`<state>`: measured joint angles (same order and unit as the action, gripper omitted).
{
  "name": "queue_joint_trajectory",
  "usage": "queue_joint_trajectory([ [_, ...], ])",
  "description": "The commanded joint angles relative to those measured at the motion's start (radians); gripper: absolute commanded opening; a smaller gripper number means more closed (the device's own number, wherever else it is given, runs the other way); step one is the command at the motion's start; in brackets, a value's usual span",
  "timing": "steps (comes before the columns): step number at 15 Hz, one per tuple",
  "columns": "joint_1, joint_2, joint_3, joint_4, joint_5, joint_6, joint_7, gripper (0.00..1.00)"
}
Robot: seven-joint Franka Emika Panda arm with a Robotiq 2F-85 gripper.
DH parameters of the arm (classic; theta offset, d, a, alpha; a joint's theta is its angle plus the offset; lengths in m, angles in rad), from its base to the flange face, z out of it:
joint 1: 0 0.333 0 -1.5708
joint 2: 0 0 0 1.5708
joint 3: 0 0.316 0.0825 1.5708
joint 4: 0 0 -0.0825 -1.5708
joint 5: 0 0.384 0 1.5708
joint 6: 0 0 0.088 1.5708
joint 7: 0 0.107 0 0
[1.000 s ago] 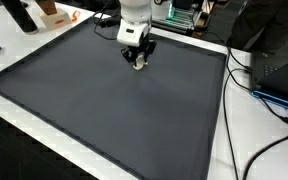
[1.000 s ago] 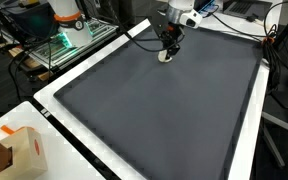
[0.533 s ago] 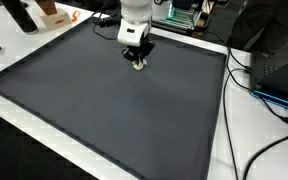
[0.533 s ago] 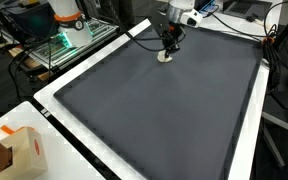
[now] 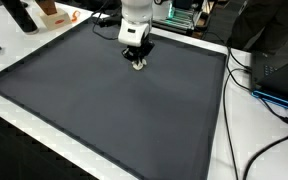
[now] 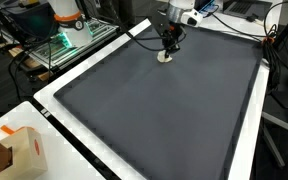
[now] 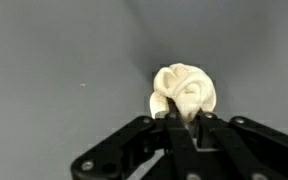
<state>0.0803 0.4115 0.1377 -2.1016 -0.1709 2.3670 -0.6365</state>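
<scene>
Dark grey mat (image 5: 104,110) covers most of the white tabletop (image 5: 236,105). Tabletop rim shows around the mat in both exterior views. Black cables (image 5: 246,68) trail at 3 o'clock off the mat. Cardboard box (image 6: 24,150) sits on the tabletop corner at 7 o'clock in an exterior view.

White arm (image 5: 136,12) comes down over the mat's far part, toward 12 o'clock from mat centre.

Pincer (image 5: 137,60) points down, black fingers low to the mat. Wrist view: pincer (image 7: 184,118) clenched, fingertips drawn together on the near edge of a cream lump (image 7: 184,90).

Cream lump crumpled, folded like a rosette, pinched between the fingertips (image 6: 165,57), at 12 o'clock from them in the wrist view.
</scene>
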Motion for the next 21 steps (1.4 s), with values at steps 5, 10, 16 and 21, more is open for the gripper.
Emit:
queue_joint_trajectory([
  [5,-0.004,0.000,0.004,-0.008,-0.031,-0.006,0.022,0.03],
  [10,-0.006,-0.011,0.006,-0.011,-0.025,-0.005,0.028,0.61],
  [16,-0.008,-0.016,0.008,-0.011,-0.022,-0.006,0.030,1.00],
  [21,0.000,-0.048,0.005,-0.015,-0.012,-0.025,0.101,1.00],
])
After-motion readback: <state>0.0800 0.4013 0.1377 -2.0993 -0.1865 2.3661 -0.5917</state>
